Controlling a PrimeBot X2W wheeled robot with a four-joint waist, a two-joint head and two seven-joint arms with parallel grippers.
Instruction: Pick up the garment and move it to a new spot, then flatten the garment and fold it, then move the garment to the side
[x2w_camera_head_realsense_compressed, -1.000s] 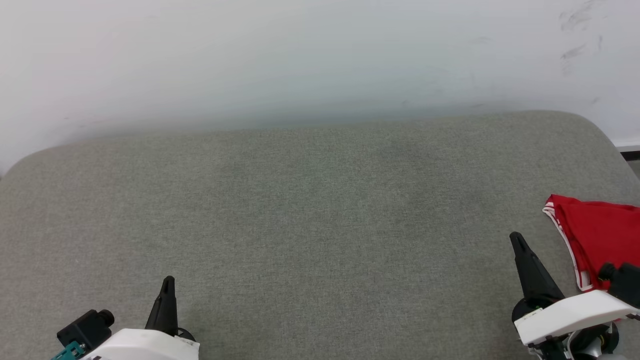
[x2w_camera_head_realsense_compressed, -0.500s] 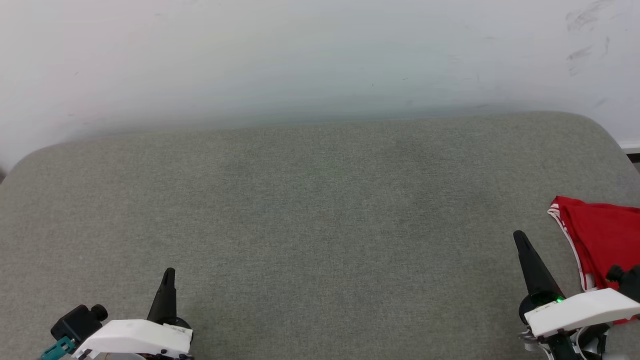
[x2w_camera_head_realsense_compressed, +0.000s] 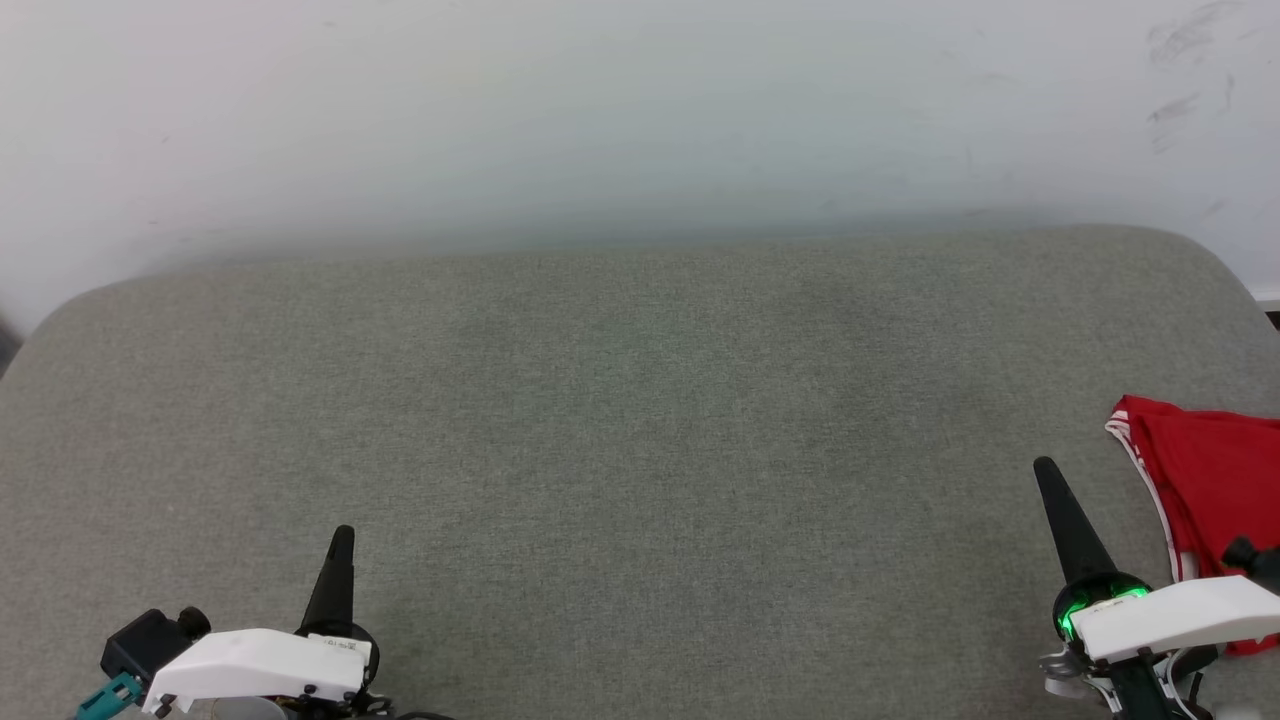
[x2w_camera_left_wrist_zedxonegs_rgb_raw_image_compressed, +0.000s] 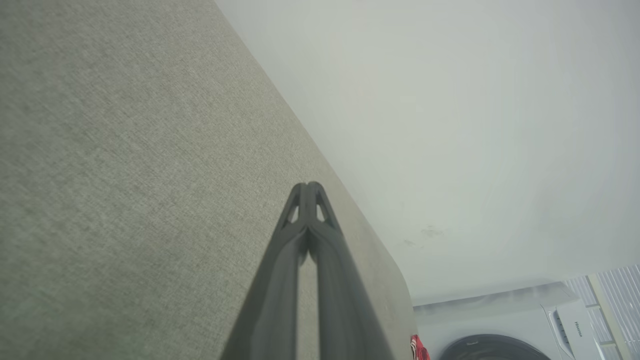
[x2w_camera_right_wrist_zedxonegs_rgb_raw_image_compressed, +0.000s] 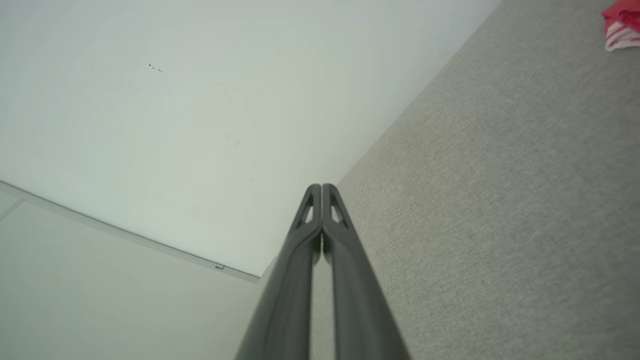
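The garment (x2w_camera_head_realsense_compressed: 1225, 480) sits at the far right of the grey cushioned surface (x2w_camera_head_realsense_compressed: 640, 420), a red heap with striped trim along its left edge, partly cut off by the frame. How neatly it lies can't be judged from this much cloth. Just beside it is the right gripper (x2w_camera_head_realsense_compressed: 1047, 470), fingers pressed together on nothing, their tip clear of the fabric. Well apart at the lower left, the left gripper (x2w_camera_head_realsense_compressed: 343, 537) is likewise closed and empty. Both point up toward the pale wall (x2w_camera_head_realsense_compressed: 640, 110) from the near edge, a parked-looking stance that leaves the wide middle free. That open stretch looks like the natural place for spreading and folding.
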